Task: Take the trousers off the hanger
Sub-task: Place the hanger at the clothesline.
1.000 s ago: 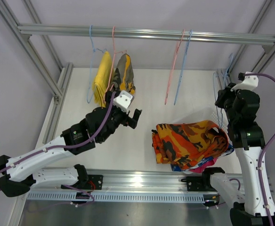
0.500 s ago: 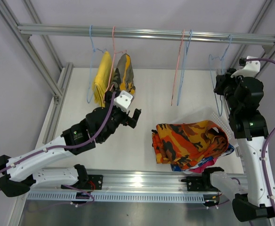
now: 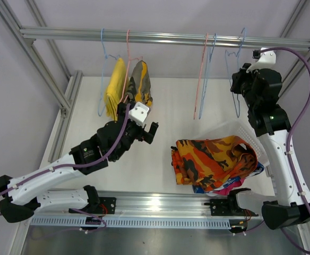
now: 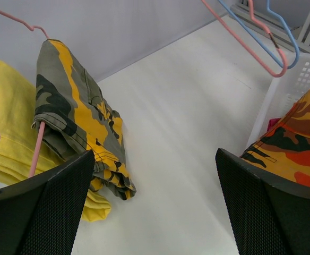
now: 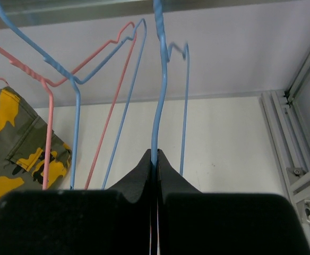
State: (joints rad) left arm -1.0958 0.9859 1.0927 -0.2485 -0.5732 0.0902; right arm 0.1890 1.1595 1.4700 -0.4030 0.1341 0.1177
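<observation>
Two garments hang at left: yellow trousers and camouflage trousers, near the spread left hand. The right hand pinches a blue hanger. Orange-red trousers lie over the basket.

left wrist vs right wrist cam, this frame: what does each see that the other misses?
Left wrist only: the plain yellow trousers, the white basket, the orange-red trousers, and the left gripper with jaws wide open and empty. Right wrist only: the right gripper with jaws shut on a blue hanger, plus the top rail. Both: the camouflage trousers on their pink hanger, and the white table.
</observation>
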